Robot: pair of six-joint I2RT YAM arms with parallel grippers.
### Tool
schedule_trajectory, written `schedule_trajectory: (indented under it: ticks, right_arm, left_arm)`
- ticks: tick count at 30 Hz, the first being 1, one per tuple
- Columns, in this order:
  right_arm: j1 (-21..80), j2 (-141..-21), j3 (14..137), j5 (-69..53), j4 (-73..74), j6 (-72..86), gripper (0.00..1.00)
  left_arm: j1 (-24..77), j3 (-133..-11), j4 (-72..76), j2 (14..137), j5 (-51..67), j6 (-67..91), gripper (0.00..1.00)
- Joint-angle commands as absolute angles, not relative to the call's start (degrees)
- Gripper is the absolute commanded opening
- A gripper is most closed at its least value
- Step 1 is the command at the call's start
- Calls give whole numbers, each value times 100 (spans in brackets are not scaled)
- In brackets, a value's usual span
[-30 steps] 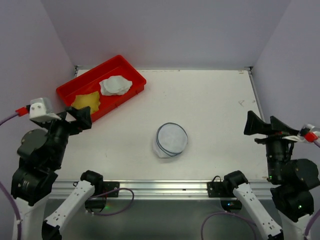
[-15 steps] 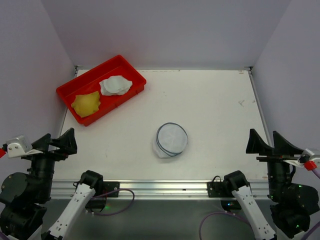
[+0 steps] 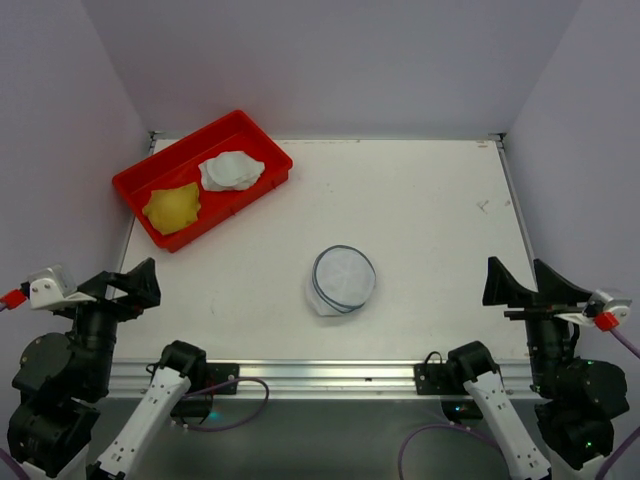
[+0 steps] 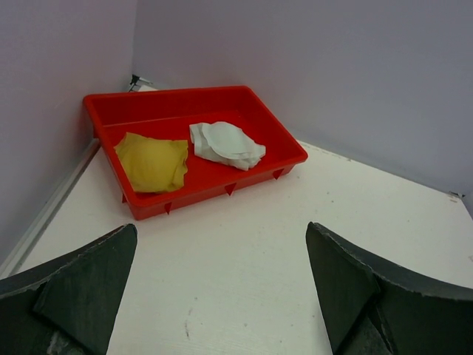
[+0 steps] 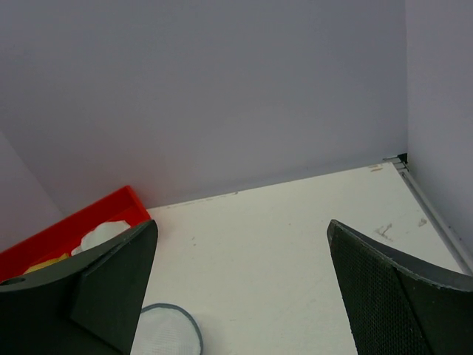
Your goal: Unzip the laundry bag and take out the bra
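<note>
The laundry bag (image 3: pixel 342 280) is a small round white mesh drum with dark zip trim around its lid. It stands in the middle of the table, near the front, and its lid looks closed. Its edge also shows in the right wrist view (image 5: pixel 170 334). No bra is visible. My left gripper (image 3: pixel 122 284) is open and empty at the near left edge, far from the bag; in its wrist view (image 4: pixel 222 229) it hovers over bare table. My right gripper (image 3: pixel 518 281) is open and empty at the near right edge, and its wrist view (image 5: pixel 242 225) faces the back wall.
A red tray (image 3: pixel 262 140) stands at the back left, holding a yellow cloth (image 3: pixel 172 206) and a white cloth (image 3: pixel 232 170). The tray (image 4: pixel 284 151) and both cloths show in the left wrist view. Lilac walls enclose the table on three sides.
Both arms have drawn back from over the table to the near edge. The left gripper has left the spot beside the red tray. The bag has not moved.
</note>
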State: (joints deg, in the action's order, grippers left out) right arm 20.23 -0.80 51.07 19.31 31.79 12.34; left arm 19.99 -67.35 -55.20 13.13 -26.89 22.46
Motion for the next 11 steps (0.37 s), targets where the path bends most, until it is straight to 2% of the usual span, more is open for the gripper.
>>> schedule_trajectory:
  ticks: [1,11]
  right_arm:
    - [2030,-220,5036,1749,2936,1213,99]
    - [2030,-272,5071,1574,2865,1257,99]
  left_arm:
    - [1978,-6689,-5590,1327,-2821,2391,100]
    - [1978,-6486,-5528,1388,-2892,2408,100]
